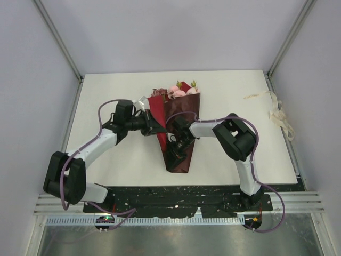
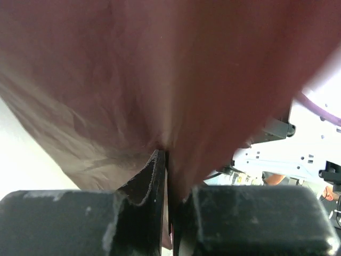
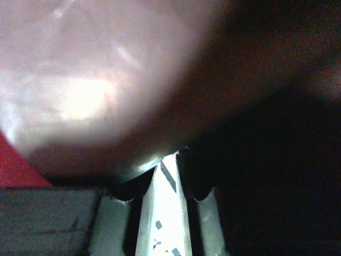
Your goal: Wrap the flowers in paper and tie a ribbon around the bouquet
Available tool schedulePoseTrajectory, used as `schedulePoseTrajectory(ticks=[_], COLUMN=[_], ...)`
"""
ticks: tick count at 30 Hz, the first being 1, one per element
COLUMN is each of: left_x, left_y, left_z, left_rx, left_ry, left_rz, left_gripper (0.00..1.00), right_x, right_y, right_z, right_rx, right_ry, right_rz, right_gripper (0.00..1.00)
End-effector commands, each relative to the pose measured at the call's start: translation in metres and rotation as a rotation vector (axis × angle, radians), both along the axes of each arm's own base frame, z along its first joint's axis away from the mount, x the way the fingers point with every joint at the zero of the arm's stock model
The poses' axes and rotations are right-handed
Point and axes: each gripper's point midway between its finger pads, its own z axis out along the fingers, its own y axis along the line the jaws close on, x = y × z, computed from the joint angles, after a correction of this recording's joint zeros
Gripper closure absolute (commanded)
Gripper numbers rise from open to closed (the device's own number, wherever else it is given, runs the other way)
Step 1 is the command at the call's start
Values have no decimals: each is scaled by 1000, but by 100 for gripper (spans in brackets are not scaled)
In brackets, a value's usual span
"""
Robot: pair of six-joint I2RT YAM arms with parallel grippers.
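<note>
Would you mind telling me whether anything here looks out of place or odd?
The ribbon lies off at the right edge of the table, apparently trailing over it, far from the bouquet. A flap of the paper stands out on the left, pinched in the left hand. Nothing looks damaged.

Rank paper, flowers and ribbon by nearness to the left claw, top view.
1. paper, its left edge pinched in the left claw.
2. flowers, farther back, to the right.
3. ribbon, far right.

Bouquet point(image 1: 184, 109) blocks table point(image 1: 117, 90) centre; ribbon point(image 1: 279, 114) lies near right edge; free passage between them
</note>
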Motion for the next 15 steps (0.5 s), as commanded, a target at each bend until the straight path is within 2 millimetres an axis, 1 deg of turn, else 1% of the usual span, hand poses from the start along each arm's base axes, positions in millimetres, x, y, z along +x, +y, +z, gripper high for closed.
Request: schedulePoseTrajectory(ticks=[1, 3, 5, 6, 7, 8, 9, 10, 11, 12, 13, 14, 15], left_x=[10, 10, 7, 5, 4, 3, 1, 0, 0, -1, -1, -1, 0], left_y=[-9, -5, -2, -1, 1, 3, 4, 6, 8, 9, 10, 11, 11], left_z=[-4, -7, -8, -9, -10, -11, -14, -17, -21, -23, -25, -27, -27], left_rx=[10, 2, 1, 0, 2, 7, 11, 15, 25, 29, 34, 41, 46], left_ry=[-4, -7, -4, -4, -4, -7, 0, 9, 18, 22, 27, 28, 25], left_rz=[-22, -26, -26, -28, -26, -22, -20, -16, -8, -6, 0, 1, 0], left_gripper=[90, 91, 92, 92, 92, 93, 94, 94, 94, 94, 94, 95, 95], right_x=[2, 6, 10, 12, 12, 14, 12, 13, 13, 11, 11, 10, 11], right_y=[-34, -30, -22, -17, -12, -8, -5, -2, 2, 4, 5, 5, 5], right_z=[-71, -61, -44, -31, -23, -8, 1, 15, 32, 40, 56, 66, 81], right_rx=[-230, -202, -152, -115, -83, -41, -5, 29, 80, 104, 147, 174, 216], right_ry=[-161, -185, -210, -230, -229, -252, -246, -266, -278, -280, -291, -296, -301], right_rz=[63, 62, 64, 63, 64, 65, 68, 65, 65, 69, 69, 76, 73], right_gripper=[75, 75, 75, 75, 75, 75, 75, 75, 75, 74, 73, 72, 70])
